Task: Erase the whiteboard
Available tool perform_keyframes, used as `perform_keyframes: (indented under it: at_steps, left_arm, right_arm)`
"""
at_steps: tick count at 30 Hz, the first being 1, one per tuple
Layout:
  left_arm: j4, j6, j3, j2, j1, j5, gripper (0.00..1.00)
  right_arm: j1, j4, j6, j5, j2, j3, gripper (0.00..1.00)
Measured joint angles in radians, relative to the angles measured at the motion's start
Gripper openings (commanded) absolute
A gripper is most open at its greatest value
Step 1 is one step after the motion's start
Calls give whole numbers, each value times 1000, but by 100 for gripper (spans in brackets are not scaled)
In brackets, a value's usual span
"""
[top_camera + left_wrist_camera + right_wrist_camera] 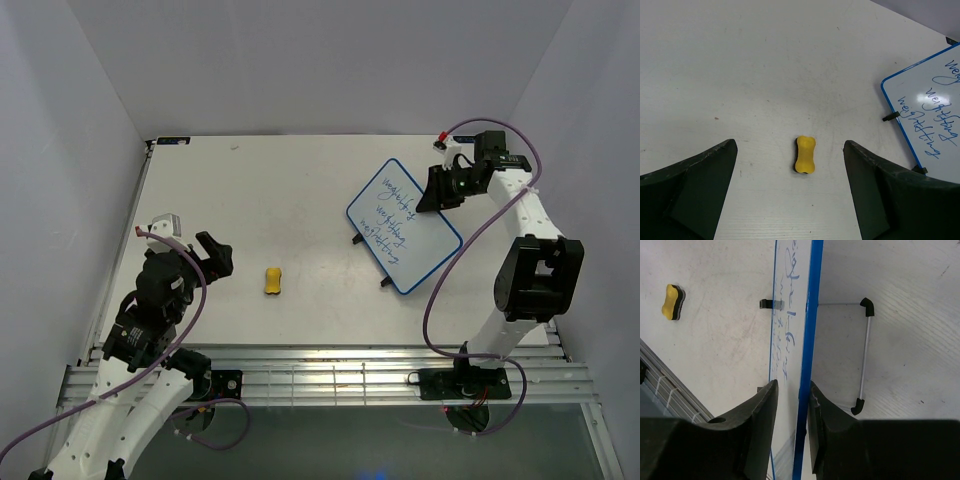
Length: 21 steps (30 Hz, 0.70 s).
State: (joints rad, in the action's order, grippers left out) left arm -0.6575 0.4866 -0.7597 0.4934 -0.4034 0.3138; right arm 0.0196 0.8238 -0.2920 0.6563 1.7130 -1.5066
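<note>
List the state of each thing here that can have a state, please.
whiteboard: propped on its feet, covered in blue writing, not erased
eraser: lying on the table, nothing touching it
left tool: wide open, empty, pointing at the eraser
right tool: one finger on each side of the whiteboard's blue rim, gap narrow; I cannot tell if it grips

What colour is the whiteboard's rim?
Blue. The whiteboard rim shows best in the right wrist view.
</note>
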Motion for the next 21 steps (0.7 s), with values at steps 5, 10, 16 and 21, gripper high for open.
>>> perform_keyframes:
  at_steps: [5, 10, 16, 21]
  left_arm:
    - [0, 0, 0, 0, 0, 0, 98]
    - [0, 0, 0, 0, 0, 0, 98]
    - [0, 0, 0, 0, 0, 2, 98]
    - [-1, 5, 0, 0, 0, 28, 98]
  right_arm:
    - [0, -5, 3, -10, 21, 0, 28]
    - [2, -6, 26, 5, 21, 0, 8]
    - [-3, 0, 77, 30, 3, -1, 8]
    - [-10, 6, 86, -24, -50, 0, 8]
